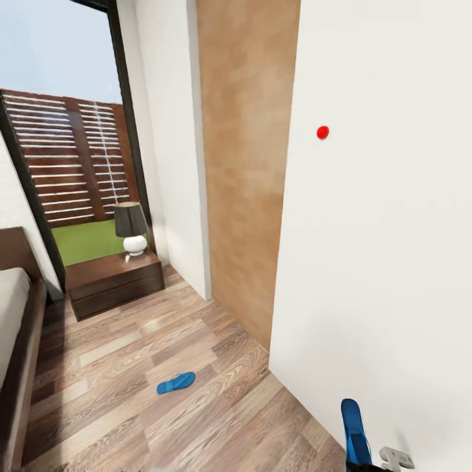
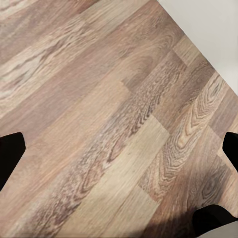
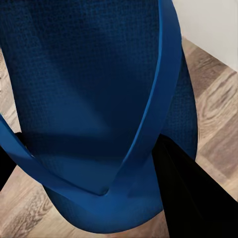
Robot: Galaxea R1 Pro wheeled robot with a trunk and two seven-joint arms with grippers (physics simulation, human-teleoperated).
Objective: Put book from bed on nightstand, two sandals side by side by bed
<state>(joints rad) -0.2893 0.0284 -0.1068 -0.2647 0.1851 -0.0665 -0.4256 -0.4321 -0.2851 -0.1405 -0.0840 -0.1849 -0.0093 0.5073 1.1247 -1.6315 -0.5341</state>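
Right gripper (image 3: 148, 173) clenched on blue sandal (image 3: 94, 94), second sandal (image 1: 176, 382) on floor (image 1: 131, 354) — left gripper (image 2: 119, 163) released, no writing

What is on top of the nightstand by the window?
A table lamp with a dark shade and white round base stands on the nightstand. No book shows on the visible top; the patch behind the lamp is covered.

On my head camera I see little of my own body: a pale grey, blocky part of the right gripper (image 1: 396, 457) with a small dark hole in it, above a black edge. In the right wrist feed one finger (image 3: 191, 198) is a broad, matte black slab. In the left wrist feed the left gripper's (image 2: 119, 148) fingertips (image 2: 10, 153) are plain black, unmarked wedges.
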